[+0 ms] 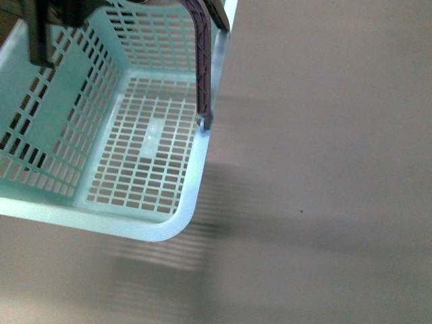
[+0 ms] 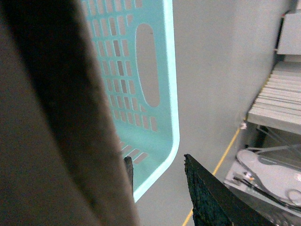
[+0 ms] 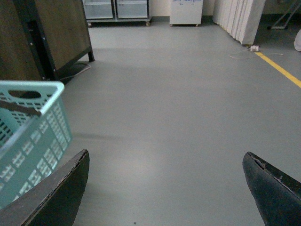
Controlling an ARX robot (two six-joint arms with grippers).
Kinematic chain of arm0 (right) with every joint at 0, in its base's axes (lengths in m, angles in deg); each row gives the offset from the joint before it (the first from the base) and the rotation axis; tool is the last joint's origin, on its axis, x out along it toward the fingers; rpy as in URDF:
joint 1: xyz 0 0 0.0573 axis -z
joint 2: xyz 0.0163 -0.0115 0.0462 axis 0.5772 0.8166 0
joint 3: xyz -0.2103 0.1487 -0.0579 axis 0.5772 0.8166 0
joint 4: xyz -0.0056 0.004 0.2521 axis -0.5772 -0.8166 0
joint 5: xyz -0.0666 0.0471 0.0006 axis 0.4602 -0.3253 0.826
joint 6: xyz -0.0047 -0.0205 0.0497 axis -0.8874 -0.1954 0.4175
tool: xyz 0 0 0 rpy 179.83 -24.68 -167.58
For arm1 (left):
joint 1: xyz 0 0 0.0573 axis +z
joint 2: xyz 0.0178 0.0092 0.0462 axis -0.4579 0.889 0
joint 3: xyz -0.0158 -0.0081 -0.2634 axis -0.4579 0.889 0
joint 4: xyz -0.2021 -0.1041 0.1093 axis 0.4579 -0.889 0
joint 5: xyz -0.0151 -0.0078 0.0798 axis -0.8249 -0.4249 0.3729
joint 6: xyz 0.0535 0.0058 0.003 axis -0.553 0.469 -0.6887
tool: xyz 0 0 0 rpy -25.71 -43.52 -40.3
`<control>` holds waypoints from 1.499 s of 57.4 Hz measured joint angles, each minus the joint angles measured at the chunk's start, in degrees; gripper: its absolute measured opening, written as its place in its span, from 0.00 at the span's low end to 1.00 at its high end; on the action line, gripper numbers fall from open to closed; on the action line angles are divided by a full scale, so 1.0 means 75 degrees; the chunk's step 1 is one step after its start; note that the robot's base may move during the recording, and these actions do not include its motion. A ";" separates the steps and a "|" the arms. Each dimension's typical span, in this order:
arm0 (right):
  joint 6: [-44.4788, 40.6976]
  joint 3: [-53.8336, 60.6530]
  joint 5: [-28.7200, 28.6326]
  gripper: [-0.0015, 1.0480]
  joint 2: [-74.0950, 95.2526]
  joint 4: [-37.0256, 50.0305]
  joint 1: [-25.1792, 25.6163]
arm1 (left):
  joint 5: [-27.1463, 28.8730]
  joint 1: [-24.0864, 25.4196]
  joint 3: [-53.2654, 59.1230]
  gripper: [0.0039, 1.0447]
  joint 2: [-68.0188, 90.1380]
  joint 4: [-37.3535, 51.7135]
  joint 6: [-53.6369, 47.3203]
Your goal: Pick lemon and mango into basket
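Basket: the basket [image 1: 177, 224] is upright over the floor in the upper left of the front view, with its slotted bottom showing in full.
Dark shape: a dark shape [image 1: 37, 34] is hanging over the basket's left wall at the top left edge; I cannot tell what it is.
Handle: a brown-grey handle [image 1: 202, 61] is running down the basket's right wall, top centre.
Shadow: a striped shadow [image 1: 169, 253] is lying just below the basket's near rim.
Floor: the grey floor [image 1: 324, 175] is filling the right half and the lower strip of the front view.
Left gripper: in the left wrist view, the left gripper [image 2: 157, 162] is keeping a moderate gap and clasping nothing, with the basket's rounded corner showing beyond the gap.
Blur: a brown blurred mass [image 2: 47, 117] is hiding one finger's side.
Grip hole: an oval grip hole [image 2: 146, 66] is showing in the basket wall.
Right gripper: in the right wrist view, the right gripper [image 3: 165, 155] is spreading wide and holding nothing, with the basket standing just beside one finger.
Floor: the grey floor [image 3: 164, 94] is stretching beyond, carrying a yellow line [image 3: 280, 68].
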State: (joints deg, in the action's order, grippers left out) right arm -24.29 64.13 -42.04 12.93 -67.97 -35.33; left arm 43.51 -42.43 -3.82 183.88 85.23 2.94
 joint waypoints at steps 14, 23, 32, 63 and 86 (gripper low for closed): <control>0.0000 0.0000 0.0000 0.92 0.0000 0.0000 0.0000 | 0.0093 -0.0017 0.0650 0.29 -0.2524 -0.1180 0.0119; 0.0000 0.0000 0.0000 0.92 0.0000 0.0000 0.0000 | 0.0309 -0.0032 0.0743 0.29 -0.3952 -0.2087 0.0198; 0.0000 0.0000 0.0000 0.92 0.0000 0.0000 0.0000 | 0.0612 -0.0029 0.0743 0.29 -0.4785 -0.2751 0.0146; 0.0000 0.0000 0.0000 0.92 0.0000 0.0000 0.0000 | 0.0621 -0.0017 0.0740 0.29 -0.4829 -0.2804 0.0073; 0.0000 0.0000 -0.0003 0.92 0.0000 0.0000 0.0000 | 0.0615 -0.0017 0.0743 0.29 -0.4814 -0.2806 0.0076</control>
State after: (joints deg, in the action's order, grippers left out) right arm -24.29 64.13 -42.07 12.93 -67.97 -35.33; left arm 48.12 -42.57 1.75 147.77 64.19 3.51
